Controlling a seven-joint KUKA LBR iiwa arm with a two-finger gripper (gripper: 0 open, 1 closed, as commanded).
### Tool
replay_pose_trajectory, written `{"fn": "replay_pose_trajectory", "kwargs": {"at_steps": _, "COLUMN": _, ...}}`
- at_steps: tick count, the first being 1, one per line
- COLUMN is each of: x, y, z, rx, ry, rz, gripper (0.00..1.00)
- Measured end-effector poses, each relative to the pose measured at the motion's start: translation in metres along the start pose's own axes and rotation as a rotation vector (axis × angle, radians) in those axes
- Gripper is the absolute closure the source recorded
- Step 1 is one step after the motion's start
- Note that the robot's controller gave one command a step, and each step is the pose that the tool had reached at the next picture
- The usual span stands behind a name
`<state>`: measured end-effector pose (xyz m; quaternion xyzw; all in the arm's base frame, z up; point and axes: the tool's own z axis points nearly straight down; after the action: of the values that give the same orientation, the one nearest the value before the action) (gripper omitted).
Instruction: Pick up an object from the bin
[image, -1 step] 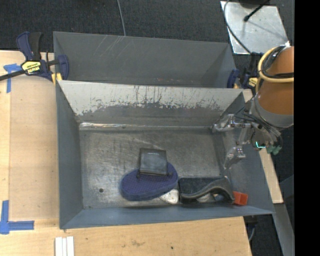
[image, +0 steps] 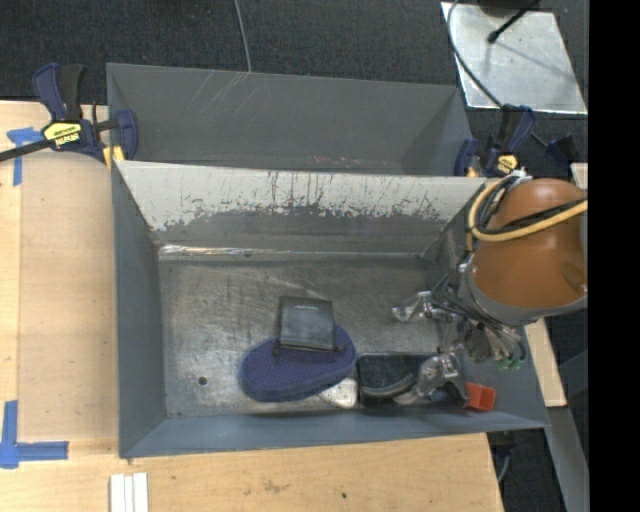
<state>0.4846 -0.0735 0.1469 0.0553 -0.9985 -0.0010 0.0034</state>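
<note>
Two fingers of our gripper (image: 424, 342) are standing spread apart, gripping nothing, and we are hovering at the right front of the bin (image: 140, 330), just beside a black curved thing (image: 385, 375) near a blue cap (image: 290, 372).

Orange dome (image: 527, 250), yellow cable (image: 500, 232), seemingly metal claw (image: 420, 346)

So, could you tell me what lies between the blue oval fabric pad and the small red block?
In the camera view, a black curved object lies between them, with a small white piece at its left end.
</note>
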Motion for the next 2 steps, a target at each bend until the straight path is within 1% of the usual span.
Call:
{"fn": "replay_pose_trajectory", "kwargs": {"at_steps": 1, "x": -0.004, "y": 0.005, "z": 0.048, "rx": 0.003, "ry": -0.007, "rz": 0.126, "gripper": 0.00}}
{"fn": "replay_pose_trajectory", "kwargs": {"at_steps": 2, "x": -0.012, "y": 0.002, "z": 0.073, "rx": -0.001, "ry": 0.004, "rz": 0.250, "gripper": 0.00}}
